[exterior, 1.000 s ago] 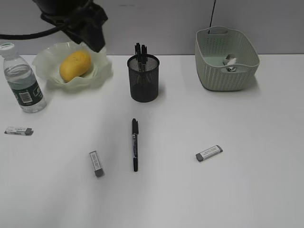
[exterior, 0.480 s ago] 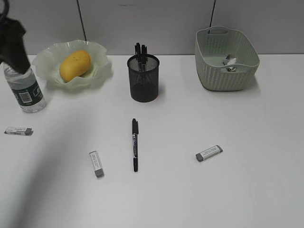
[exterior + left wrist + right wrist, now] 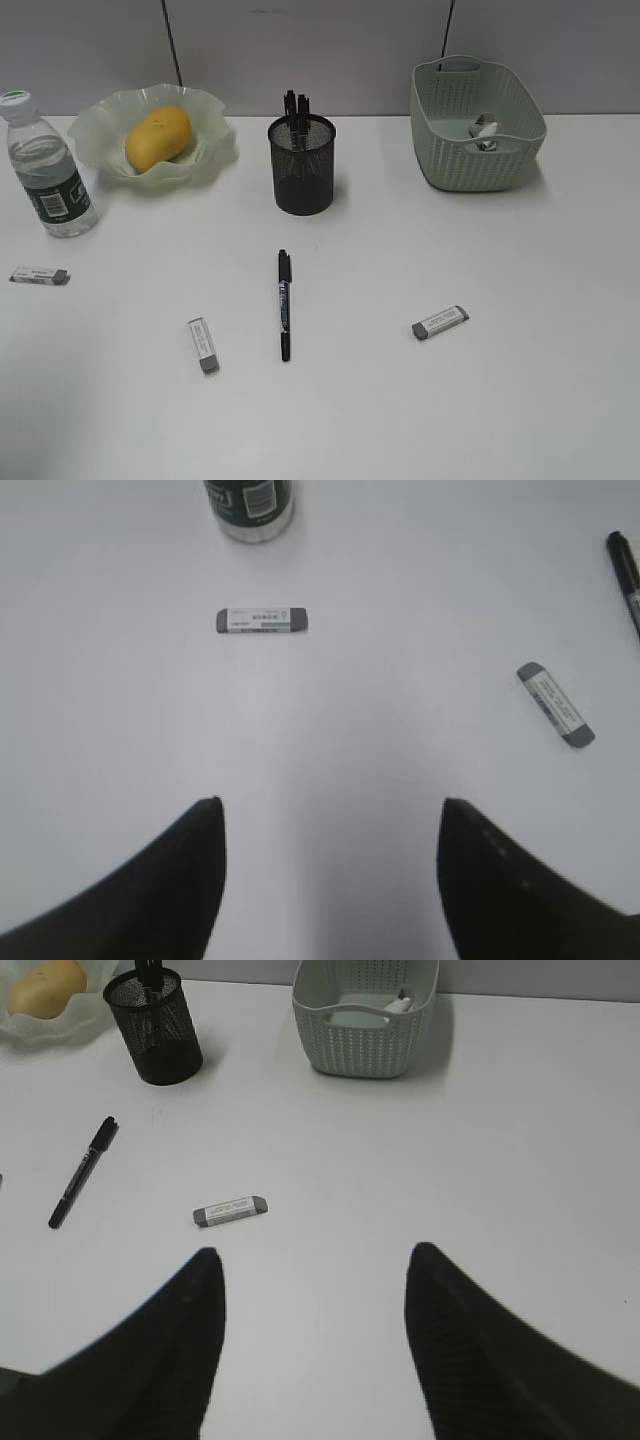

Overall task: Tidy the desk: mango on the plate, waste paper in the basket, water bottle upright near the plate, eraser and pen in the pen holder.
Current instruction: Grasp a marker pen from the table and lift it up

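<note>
Lay flat on the tabletop: pen just near of the pen holder, three erasers scattered wide. Left hand and right hand hovered wide apart, empty. Risked pushing a thin eraser aside, or tipping the holder while dropping the pen in.

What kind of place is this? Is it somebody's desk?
Probably a desk or office table set up for a tidying job. A black mesh pen holder with pens stands on the plain white tabletop, erasers and a loose pen lie about, and a basket holds waste paper.
</note>
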{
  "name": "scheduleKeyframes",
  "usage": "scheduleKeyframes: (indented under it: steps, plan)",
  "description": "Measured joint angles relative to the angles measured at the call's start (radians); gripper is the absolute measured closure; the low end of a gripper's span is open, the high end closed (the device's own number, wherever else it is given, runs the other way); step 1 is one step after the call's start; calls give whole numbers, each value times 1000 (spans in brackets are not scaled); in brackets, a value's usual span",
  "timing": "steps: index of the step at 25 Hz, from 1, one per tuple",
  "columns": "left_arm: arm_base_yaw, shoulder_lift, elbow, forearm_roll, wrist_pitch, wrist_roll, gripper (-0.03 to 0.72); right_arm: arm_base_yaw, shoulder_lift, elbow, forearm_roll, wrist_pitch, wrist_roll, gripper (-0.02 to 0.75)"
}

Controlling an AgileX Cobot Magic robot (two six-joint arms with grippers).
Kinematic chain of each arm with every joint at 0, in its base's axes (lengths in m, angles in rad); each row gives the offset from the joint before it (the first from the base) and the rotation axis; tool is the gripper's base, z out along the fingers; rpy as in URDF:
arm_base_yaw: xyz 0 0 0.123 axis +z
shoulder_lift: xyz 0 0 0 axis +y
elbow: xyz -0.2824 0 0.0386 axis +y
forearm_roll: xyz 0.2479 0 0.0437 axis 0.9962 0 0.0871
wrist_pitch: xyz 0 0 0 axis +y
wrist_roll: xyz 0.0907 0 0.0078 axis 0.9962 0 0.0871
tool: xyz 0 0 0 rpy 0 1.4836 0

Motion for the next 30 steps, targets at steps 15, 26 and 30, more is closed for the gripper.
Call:
scheduleKeyframes:
  steps: [15, 26, 30]
  plan:
    - [0, -721, 136, 5, 101, -53, 192, 0, 323, 0, 1, -41, 0, 279]
    - [0, -785, 211, 63, 155, -53, 215, 0, 889, -133, 53, -124, 1, 279]
    - [0, -785, 235, 49, 149, -53, 215, 1, 1104, -258, 116, -128, 0, 279]
